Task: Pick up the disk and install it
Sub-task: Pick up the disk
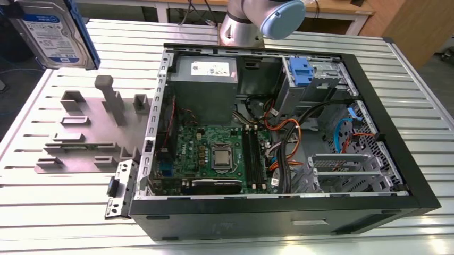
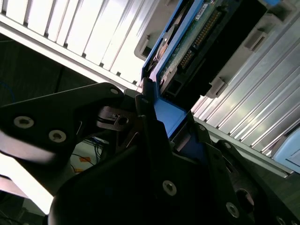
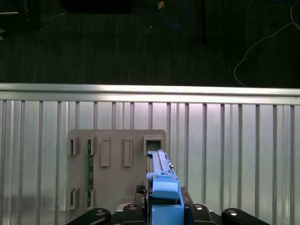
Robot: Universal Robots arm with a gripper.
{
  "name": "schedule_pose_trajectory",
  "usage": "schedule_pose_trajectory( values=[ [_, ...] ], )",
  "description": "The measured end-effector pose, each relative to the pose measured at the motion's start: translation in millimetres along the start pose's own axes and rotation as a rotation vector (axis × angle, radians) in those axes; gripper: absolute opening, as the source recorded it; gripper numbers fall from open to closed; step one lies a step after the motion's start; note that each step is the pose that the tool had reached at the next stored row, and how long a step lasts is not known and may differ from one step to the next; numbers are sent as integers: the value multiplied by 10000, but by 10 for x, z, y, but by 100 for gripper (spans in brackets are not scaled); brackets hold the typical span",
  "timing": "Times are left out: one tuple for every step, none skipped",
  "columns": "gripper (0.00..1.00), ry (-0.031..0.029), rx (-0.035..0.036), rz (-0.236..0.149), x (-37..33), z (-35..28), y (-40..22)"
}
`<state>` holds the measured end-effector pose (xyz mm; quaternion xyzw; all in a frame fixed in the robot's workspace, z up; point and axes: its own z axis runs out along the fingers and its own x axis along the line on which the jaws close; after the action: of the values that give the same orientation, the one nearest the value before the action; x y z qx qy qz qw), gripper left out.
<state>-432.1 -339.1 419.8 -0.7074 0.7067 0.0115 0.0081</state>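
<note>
My jaws are clamping the disk [image 1: 53, 37]; exterior view is showing its label [image 1: 42, 24], first wrist view edge-on over grey fixture plate [image 3: 117, 187].

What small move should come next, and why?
Probably carry the disk toward the exterior view's right, to the open computer case: the gripper grips it by its blue rail, held above the grey fixture plate, outside the case.

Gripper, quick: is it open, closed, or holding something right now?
Gripper: shut on the disk, jaws clamped on its blue rail.
</note>
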Motion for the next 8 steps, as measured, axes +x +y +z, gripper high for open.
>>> schedule_pose_trajectory(
  values=[
    [36, -1, 1, 0, 0, -3, 0],
    [36, 0, 1, 0, 0, -7, 0],
    [36, 0, 0, 0, 0, -11, 0],
    [36, 0, 1, 0, 0, -15, 0],
    [36, 0, 1, 0, 0, -18, 0],
    [36, 0, 1, 0, 0, -22, 0],
    [36, 0, 1, 0, -1, -25, 0],
    [36, 0, 1, 0, -1, -29, 0]
  ],
)
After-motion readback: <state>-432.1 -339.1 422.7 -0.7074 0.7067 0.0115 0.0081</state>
